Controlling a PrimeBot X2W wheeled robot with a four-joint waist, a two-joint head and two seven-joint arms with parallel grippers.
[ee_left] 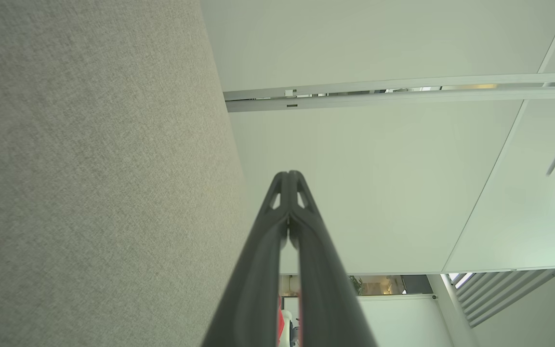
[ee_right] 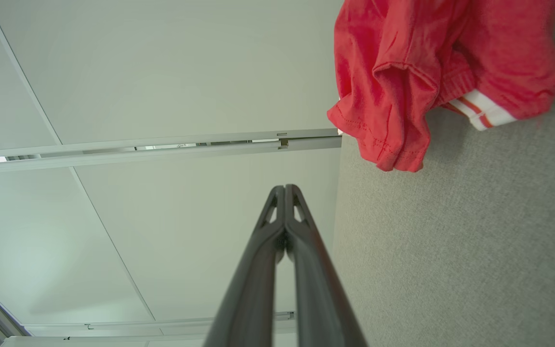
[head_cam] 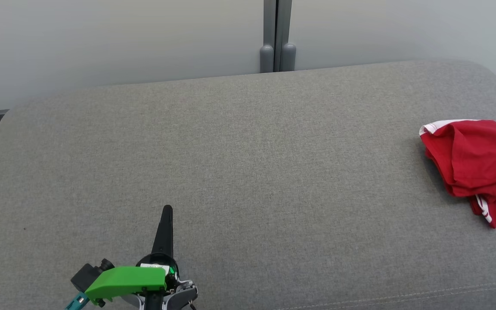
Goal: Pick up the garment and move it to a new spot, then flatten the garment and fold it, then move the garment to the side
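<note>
the red garment (head_cam: 474, 165) lay crumpled at the far right side of a wide grey upholstered surface (head_cam: 248, 163), and the right edge of the head view cut off a part of it. it had white trim: a white band at its upper left corner and a thin white stripe near its lower edge. nothing held it and nothing touched it.

the left gripper (head_cam: 167, 211) was at the lower left of the head view, over the front part of the grey surface and well apart from the garment. its two dark fingers were pressed together, so they looked like one narrow spike pointing toward the back of the surface. in the left wrist view the tips met with no gap, and there was nothing between them. a green cover (head_cam: 127, 279) sat on the wrist behind the fingers.

the right gripper (ee_right: 284, 189) appeared in the right wrist view. its fingers were also fully closed, tip against tip, and it carried nothing. in that view the garment was beyond the fingertips and off to one side, near but not touching them.

behind the surface stood pale wall panels (head_cam: 101, 38), with a grey post (head_cam: 277, 38) between them.
</note>
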